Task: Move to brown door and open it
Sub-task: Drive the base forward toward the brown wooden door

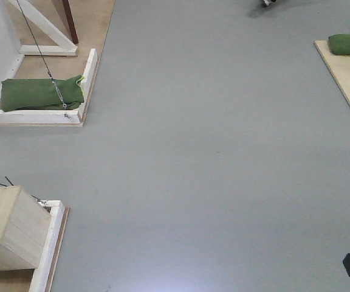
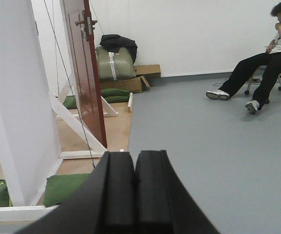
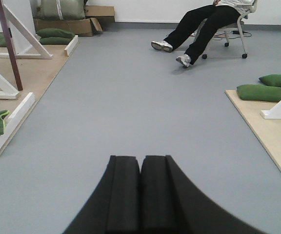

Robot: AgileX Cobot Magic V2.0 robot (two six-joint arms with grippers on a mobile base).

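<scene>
Plain smooth grey floor point(image 1: 223, 152) everywhere, with a soft glare patch at the near edge. At the back there's a white painted wall point(image 2: 189, 34). Against it sits a brown cardboard box point(image 2: 148, 72) beside an olive taped bundle point(image 2: 115, 63) with a black jacket point(image 2: 117, 43) on top. A green cloth sandbag point(image 1: 41, 92) lies inside the corner of white wooden frame beams point(image 1: 35, 117), and a pale plywood box point(image 1: 8, 228) sits lower left.

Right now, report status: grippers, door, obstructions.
Left gripper shut, empty. Right gripper shut, empty. Brown door ahead-left, not reached. Seated person far right, off the path.
</scene>
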